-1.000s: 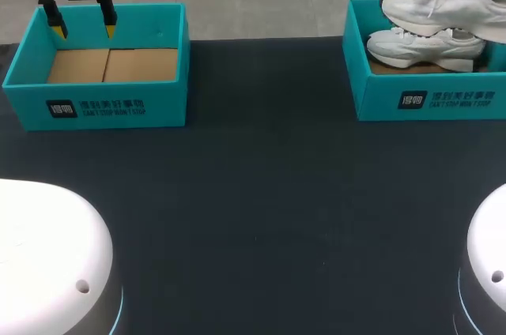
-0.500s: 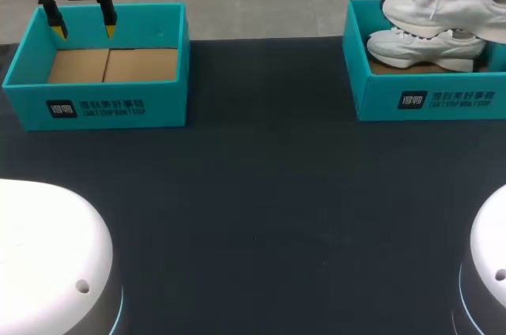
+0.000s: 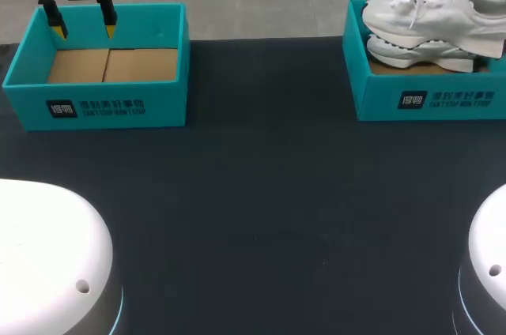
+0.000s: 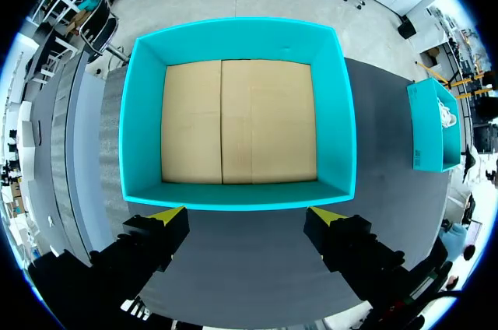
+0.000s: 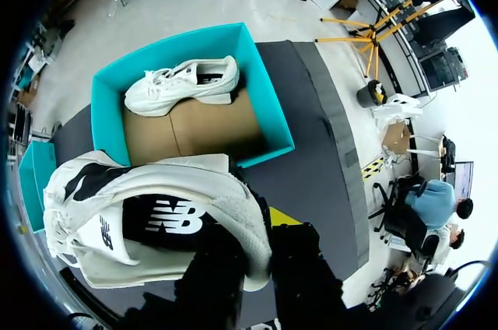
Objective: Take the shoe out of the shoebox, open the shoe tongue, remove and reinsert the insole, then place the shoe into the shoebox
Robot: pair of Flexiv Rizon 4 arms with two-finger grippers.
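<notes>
Right claw is shown clenched on the heel collar of a white mesh running shoe with a black lining, which is held in the air just above the teal cardboard shoebox at the far right of the dark desk. A second white shoe is seen resting on the shoebox's brown floor. The left claw, fingers spread and gripping nothing, is held above the far side of an empty teal cardboard box at the far left. For this step to be done well, the shoe is best lifted clear of the shoebox wall and of the second shoe, then set sole-down on open desk near the middle, where the tongue can be reached by both claws.
</notes>
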